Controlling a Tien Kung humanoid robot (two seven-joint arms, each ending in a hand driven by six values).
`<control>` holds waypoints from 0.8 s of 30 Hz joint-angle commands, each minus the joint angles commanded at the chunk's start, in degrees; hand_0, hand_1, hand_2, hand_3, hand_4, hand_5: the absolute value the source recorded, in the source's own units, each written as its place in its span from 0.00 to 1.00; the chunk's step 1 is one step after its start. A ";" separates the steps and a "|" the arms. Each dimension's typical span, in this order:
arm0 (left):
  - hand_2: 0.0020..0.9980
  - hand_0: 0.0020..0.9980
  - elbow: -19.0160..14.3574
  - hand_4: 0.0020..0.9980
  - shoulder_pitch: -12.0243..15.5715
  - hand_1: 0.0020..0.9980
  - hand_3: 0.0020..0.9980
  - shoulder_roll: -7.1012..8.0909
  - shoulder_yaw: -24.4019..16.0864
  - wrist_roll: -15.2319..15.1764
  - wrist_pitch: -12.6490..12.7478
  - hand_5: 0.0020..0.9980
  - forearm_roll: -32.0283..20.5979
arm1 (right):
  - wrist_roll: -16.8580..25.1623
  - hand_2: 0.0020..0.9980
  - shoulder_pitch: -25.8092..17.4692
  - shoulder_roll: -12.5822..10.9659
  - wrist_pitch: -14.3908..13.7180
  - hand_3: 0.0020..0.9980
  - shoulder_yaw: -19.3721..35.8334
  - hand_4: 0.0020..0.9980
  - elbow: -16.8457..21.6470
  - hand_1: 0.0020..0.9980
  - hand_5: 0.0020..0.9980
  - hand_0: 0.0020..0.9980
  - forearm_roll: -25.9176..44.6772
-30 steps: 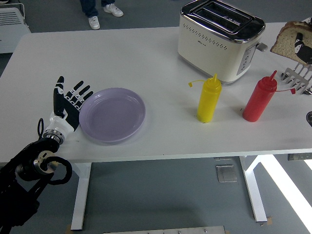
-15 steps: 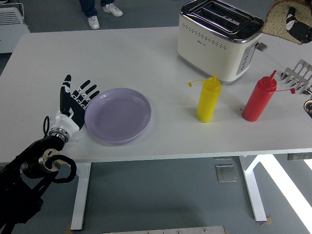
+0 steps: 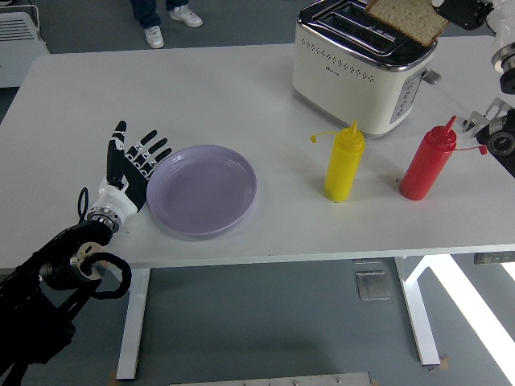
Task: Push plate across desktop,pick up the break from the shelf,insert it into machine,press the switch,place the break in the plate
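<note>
Above the toaster (image 3: 362,64), the right robot hand (image 3: 463,12) is clamped on the bread slice (image 3: 406,20), long axis roughly along the slots just below-left. Left robot hand (image 3: 133,165), fingers spread, touches the plate (image 3: 201,189).

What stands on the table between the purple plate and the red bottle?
In the head view, only the yellow squeeze bottle stands between the purple plate and the red bottle.
</note>
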 joint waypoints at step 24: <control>0.76 0.86 -2.44 0.78 0.01 0.79 0.81 0.45 -0.40 1.89 -0.90 1.00 -1.94 | 0.16 0.50 15.98 8.47 -2.11 0.49 -13.19 0.08 -19.02 0.54 0.00 0.54 8.35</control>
